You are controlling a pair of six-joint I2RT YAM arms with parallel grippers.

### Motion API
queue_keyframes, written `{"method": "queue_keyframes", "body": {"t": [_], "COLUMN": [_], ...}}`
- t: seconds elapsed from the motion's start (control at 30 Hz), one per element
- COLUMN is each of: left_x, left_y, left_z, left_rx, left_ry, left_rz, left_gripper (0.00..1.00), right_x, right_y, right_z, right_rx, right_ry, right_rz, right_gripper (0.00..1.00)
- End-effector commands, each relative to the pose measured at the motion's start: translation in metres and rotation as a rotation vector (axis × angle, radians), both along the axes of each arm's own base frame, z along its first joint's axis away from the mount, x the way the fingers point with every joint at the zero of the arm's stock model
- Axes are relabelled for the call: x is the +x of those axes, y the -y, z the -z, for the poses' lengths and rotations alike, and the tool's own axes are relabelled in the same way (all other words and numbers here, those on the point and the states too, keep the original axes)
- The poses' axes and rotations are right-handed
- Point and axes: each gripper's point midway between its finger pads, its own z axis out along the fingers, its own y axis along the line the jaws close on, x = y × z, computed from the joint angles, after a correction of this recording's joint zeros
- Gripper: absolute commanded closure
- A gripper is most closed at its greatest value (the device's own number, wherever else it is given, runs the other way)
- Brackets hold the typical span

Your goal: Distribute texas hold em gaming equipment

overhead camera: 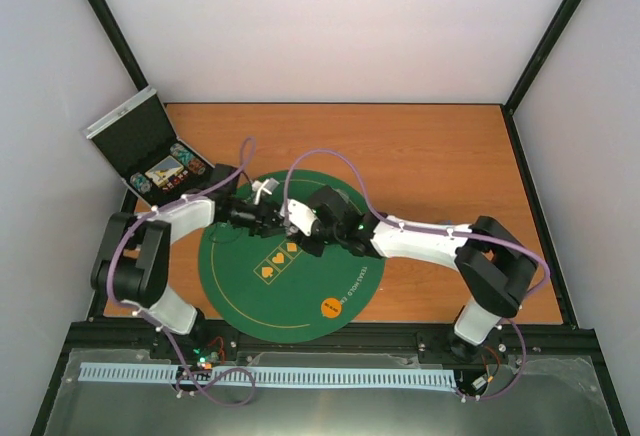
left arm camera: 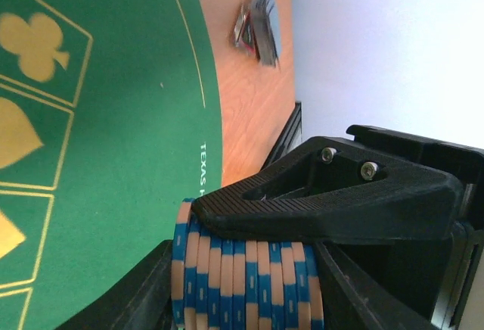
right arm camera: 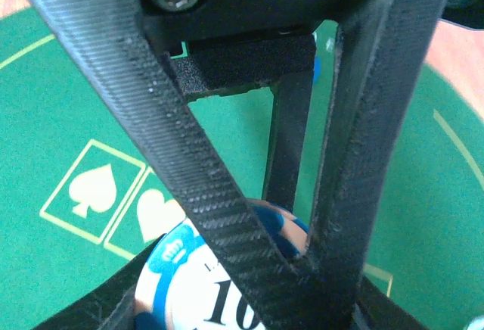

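A stack of several blue-and-white poker chips [left arm camera: 242, 284] hangs over the green felt mat [overhead camera: 250, 291]. My left gripper [left arm camera: 243, 269] is shut on the stack, its fingers pressing the two end faces. My right gripper [right arm camera: 234, 300] is shut on the same stack by the rims; the end chip [right arm camera: 189, 296] shows a "10". The right gripper's ribbed finger [left arm camera: 325, 201] lies across the rims in the left wrist view. In the top view the two grippers, left [overhead camera: 265, 218] and right [overhead camera: 303, 226], meet over the mat's upper middle. An orange disc [overhead camera: 332, 307] lies at the mat's near right edge.
The open silver case [overhead camera: 140, 136] with more chips and cards stands at the table's far left corner. The mat bears yellow suit boxes [right arm camera: 94, 190]. A small blurred dark object [left arm camera: 257, 31] sits on the wooden table beyond the mat's edge.
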Motion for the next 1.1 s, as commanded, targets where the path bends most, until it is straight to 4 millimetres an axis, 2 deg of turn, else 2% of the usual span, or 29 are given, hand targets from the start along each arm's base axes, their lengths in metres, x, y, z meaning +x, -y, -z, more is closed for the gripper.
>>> {"method": "queue_keyframes", "body": {"t": [0.0,0.13,0.27,0.43,0.6,0.8,0.97,1.07], "left_x": [0.002,0.007,-0.009,-0.019,-0.016,-0.012,-0.012,-0.008], "left_y": [0.027,0.037,0.056,0.082,0.088,0.096,0.095,0.093], "left_z": [0.010,0.035,0.054,0.071,0.094,0.116,0.129,0.135], "left_rx": [0.008,0.080,0.091,0.105,0.135,0.217,0.255,0.291], "left_ry": [0.008,-0.026,-0.068,-0.066,-0.087,0.002,0.014,0.026], "left_rz": [0.101,0.128,0.212,0.302,0.322,0.350,0.360,0.353], "left_gripper": [0.99,0.99,0.99,0.99,0.99,0.99,0.85,0.83], "right_x": [0.004,-0.010,-0.023,-0.034,-0.047,-0.054,-0.061,-0.065], "right_y": [0.037,0.060,0.078,0.100,0.119,0.128,0.135,0.136], "right_z": [0.011,0.026,0.045,0.063,0.073,0.092,0.103,0.107], "right_rx": [-0.019,-0.035,-0.041,-0.063,-0.086,-0.117,-0.131,-0.144], "right_ry": [-0.058,-0.128,-0.230,-0.288,-0.323,-0.318,-0.329,-0.329], "right_rz": [0.181,0.255,0.342,0.453,0.538,0.579,0.602,0.595], "right_gripper": [0.97,0.97,0.97,0.97,0.97,0.97,0.97,0.97]}}
